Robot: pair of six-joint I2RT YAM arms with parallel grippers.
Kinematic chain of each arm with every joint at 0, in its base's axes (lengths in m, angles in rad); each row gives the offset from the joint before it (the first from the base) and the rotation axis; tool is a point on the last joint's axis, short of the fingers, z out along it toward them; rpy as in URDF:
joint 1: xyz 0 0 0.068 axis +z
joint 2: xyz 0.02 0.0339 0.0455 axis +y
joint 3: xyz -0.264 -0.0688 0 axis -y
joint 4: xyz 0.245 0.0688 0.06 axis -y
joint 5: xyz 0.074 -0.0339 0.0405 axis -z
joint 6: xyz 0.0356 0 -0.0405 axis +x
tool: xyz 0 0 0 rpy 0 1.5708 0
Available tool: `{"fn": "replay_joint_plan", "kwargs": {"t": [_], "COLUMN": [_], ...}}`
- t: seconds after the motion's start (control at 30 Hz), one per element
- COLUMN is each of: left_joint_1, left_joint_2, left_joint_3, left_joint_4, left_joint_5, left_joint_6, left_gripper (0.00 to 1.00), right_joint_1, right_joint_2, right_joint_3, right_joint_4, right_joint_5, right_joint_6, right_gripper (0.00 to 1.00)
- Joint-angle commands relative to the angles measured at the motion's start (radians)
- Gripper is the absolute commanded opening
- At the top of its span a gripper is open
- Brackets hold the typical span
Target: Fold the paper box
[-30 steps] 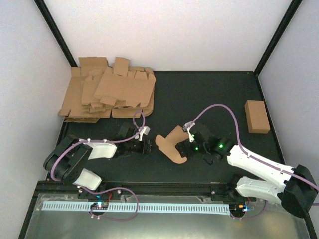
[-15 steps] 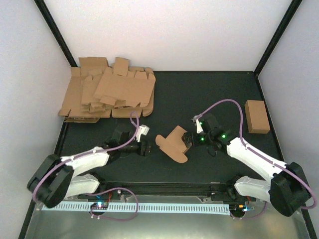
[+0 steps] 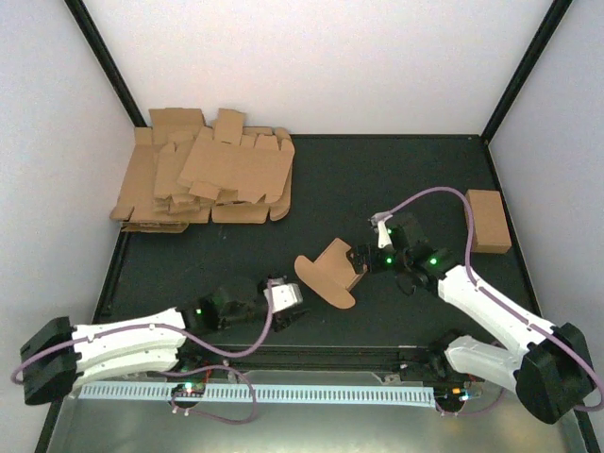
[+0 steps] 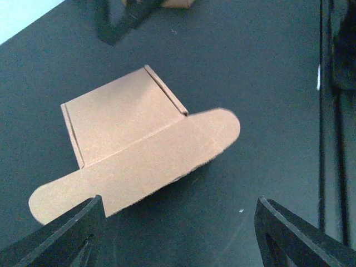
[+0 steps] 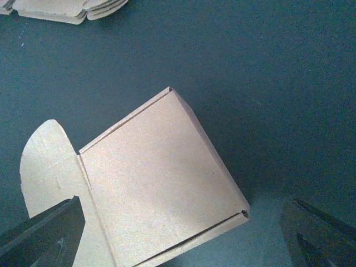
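**Paper box and surroundings.** The paper box [image 3: 330, 271] lay near the middle of the surface [image 3: 377, 179], somewhat toward its near edge. It showed you one squarish creased panel and a long flap with rounded ends.

Your left jaws stood open and empty just off the box's near-left side, aimed at the long flap and apart from it. Your right jaws were spread wide just off its right side, and the panel's lower edge fell between the two fingers. Whether either finger touched the card could not be told.

Green lights [image 3: 433, 256] glowed on the right arm [image 3: 491, 302] and on the left arm [image 3: 123, 340]. A heap of flat blanks [image 3: 208, 179] filled the far left corner. A closed cardboard brick [image 3: 487, 221] sat by the right edge. A purple cable [image 3: 425, 196] arched above the right arm.
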Motion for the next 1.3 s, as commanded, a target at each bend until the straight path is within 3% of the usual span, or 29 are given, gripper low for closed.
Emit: {"fn": "replay_joint_plan", "kwargs": {"t": [0.0, 0.1, 0.17, 0.43, 0.57, 0.67, 0.83, 1.03, 1.17, 1.27], "left_joint_1": [-0.104, -0.186, -0.208, -0.218, -0.231, -0.237, -0.251, -0.261, -0.268, -0.280], "left_joint_2": [0.121, 0.271, 0.359, 0.485, 0.590, 0.628, 0.658, 0.694, 0.725, 0.709], "left_joint_3": [0.095, 0.181, 0.214, 0.190, 0.196, 0.194, 0.191, 0.199, 0.202, 0.207], "left_joint_4": [-0.014, -0.115, -0.099, 0.142, 0.237, 0.288, 0.364, 0.403, 0.458, 0.456], "left_joint_5": [-0.164, -0.316, -0.472, -0.589, -0.686, -0.692, -0.753, -0.748, -0.790, -0.812], "left_joint_6": [0.353, 0.505, 0.546, 0.756, 0.852, 0.884, 0.906, 0.901, 0.914, 0.923], "left_gripper": [0.76, 0.76, 0.77, 0.82, 0.79, 0.70, 0.42, 0.28, 0.04, 0.02], "right_joint_1": [-0.009, -0.009, -0.012, -0.023, -0.026, -0.029, -0.031, -0.034, -0.035, -0.038], "right_joint_2": [-0.030, -0.041, -0.047, -0.064, -0.065, -0.069, -0.074, -0.066, -0.073, -0.077], "right_joint_3": [0.000, 0.000, -0.002, -0.001, 0.003, 0.008, 0.005, 0.001, 0.004, 0.010], "right_joint_4": [0.017, 0.015, 0.017, 0.021, 0.025, 0.023, 0.024, 0.029, 0.019, 0.007], "right_joint_5": [-0.002, -0.005, -0.012, -0.050, -0.053, -0.052, -0.049, -0.058, -0.047, -0.034], "right_joint_6": [-0.016, -0.020, -0.022, -0.031, -0.032, -0.029, -0.024, -0.016, -0.016, -0.018], "right_gripper": [0.99, 0.99, 1.00, 1.00, 0.99, 0.99, 0.99, 1.00, 0.99, 0.99]}}
